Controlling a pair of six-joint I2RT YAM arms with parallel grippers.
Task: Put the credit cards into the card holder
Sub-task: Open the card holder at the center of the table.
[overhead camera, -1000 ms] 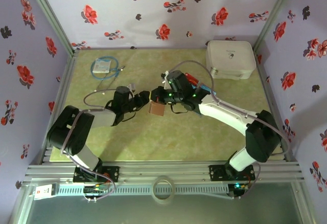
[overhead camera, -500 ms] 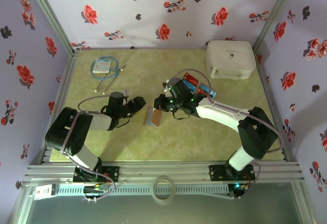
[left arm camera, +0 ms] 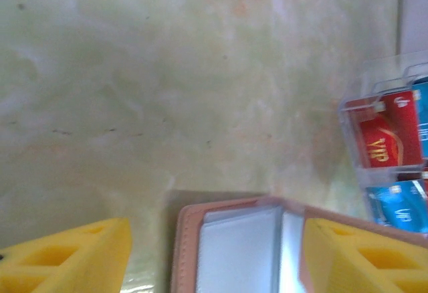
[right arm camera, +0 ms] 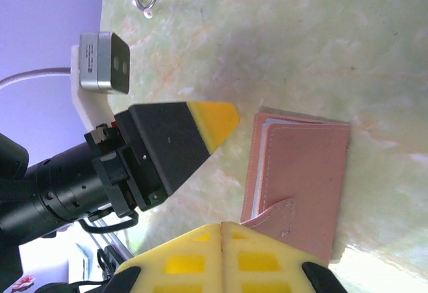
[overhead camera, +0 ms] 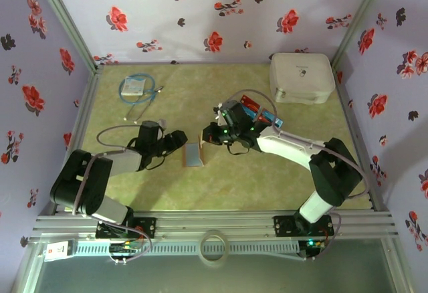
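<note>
Between the spread, empty fingers of the left gripper [left arm camera: 214,259] lies the card holder [left arm camera: 234,239], right gripper [right arm camera: 224,253] shut on its cover flap, holding it up, credit cards [left arm camera: 388,132] beyond in their clear tray [left arm camera: 348,109]; risk: holder skids or flops closed under a card push.

the small tan leather card holder [overhead camera: 192,154] lies open on my desk [overhead camera: 267,179] between my left tool [overhead camera: 176,140] and right tool [overhead camera: 208,135]. the red and blue plastic credit cards [left arm camera: 389,134] sit in a clear plastic tray [left arm camera: 349,108] behind my right tool, the white zip case [overhead camera: 302,77] farther back right.
</note>
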